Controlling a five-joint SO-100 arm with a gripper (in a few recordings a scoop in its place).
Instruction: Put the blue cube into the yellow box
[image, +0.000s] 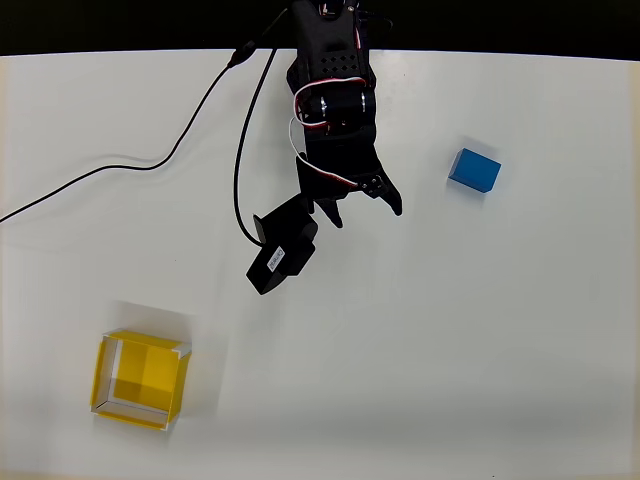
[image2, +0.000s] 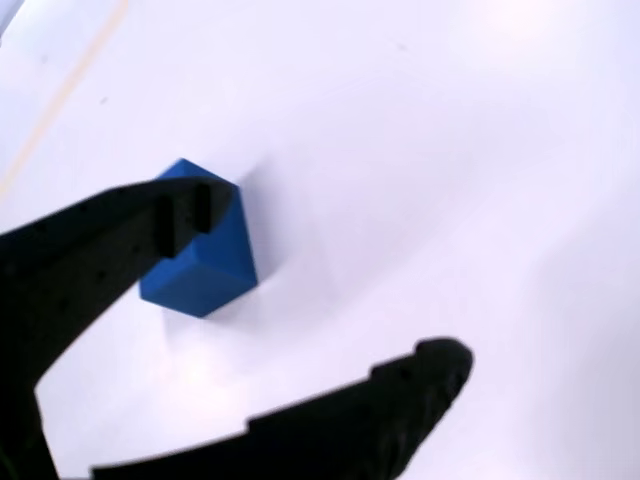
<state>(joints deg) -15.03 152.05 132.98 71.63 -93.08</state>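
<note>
The blue cube (image: 475, 170) lies alone on the white table at the right in the overhead view. My black gripper (image: 367, 213) hangs open to its left, about a hand's width away and touching nothing. In the wrist view the cube (image2: 205, 270) sits at the left, its middle partly hidden behind the upper finger (image2: 150, 225). The lower finger (image2: 420, 385) crosses the bottom of that view, and the gripper (image2: 335, 285) holds nothing. The yellow box (image: 140, 378) stands open-topped and empty near the bottom left, far from the arm.
A black cable (image: 150, 160) runs from the arm's base across the table's upper left to the left edge. The wrist camera block (image: 283, 252) juts out to the lower left of the gripper. The table's far edge meets a dark band at the top.
</note>
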